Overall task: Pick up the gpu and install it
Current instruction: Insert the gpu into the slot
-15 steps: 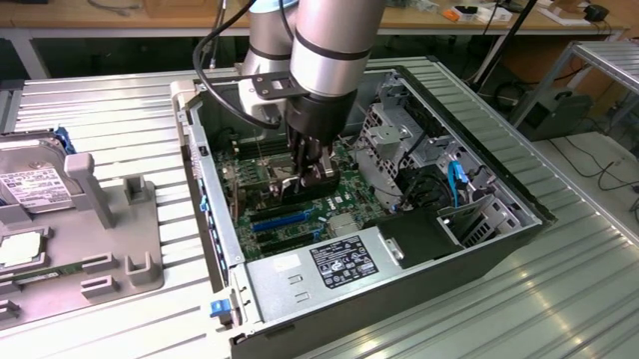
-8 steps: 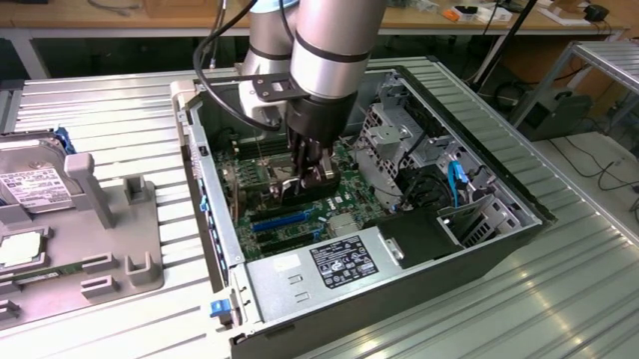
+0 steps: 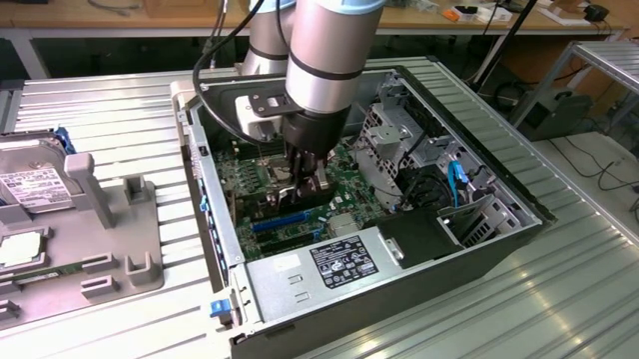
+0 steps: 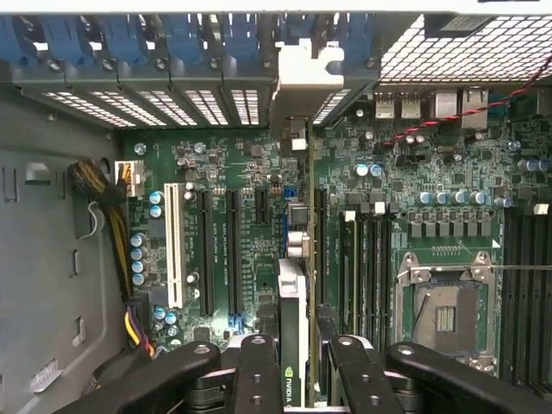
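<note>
My gripper (image 3: pixel 304 176) is down inside the open computer case (image 3: pixel 499 224), shut on the gpu (image 3: pixel 299 193). In the wrist view the gpu (image 4: pixel 293 285) shows edge-on between my fingers (image 4: pixel 257 371), running over the green motherboard (image 4: pixel 414 172) between the black expansion slots. Its silver bracket (image 4: pixel 302 73) stands at the case's rear slot openings, among the blue slot latches (image 4: pixel 172 39). Whether the card's edge sits in a slot is hidden.
A white slot (image 4: pixel 172 246) and the cpu socket (image 4: pixel 448 315) flank the card. The power supply (image 3: pixel 334 262) and drive cages (image 3: pixel 399 142) crowd the case. A silver hard drive (image 3: pixel 30 187) rests on a grey fixture (image 3: pixel 120 224) at the exterior view's left.
</note>
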Action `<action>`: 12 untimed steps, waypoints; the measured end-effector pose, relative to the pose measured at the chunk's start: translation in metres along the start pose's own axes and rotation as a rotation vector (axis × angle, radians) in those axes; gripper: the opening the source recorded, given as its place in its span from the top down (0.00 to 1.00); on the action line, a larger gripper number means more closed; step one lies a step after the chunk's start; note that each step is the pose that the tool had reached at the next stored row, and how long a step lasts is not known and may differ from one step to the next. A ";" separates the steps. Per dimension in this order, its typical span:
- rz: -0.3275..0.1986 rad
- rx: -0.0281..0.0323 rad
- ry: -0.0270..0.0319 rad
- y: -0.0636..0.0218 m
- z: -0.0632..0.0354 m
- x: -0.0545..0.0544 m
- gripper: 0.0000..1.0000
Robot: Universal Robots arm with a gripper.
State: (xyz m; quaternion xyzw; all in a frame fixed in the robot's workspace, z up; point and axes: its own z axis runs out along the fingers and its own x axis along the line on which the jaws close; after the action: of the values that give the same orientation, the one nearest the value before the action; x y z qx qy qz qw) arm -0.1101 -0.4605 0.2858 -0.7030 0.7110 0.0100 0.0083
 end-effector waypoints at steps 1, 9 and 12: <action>0.000 0.0001 0.0000 0.0018 0.0028 0.000 0.73; 0.000 0.0001 0.0000 0.0080 0.0077 0.000 0.73; 0.000 0.0001 0.0001 0.0094 0.0090 0.000 0.73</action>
State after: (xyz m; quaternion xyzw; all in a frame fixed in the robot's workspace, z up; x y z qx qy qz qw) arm -0.1196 -0.4605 0.2768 -0.7031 0.7110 0.0100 0.0083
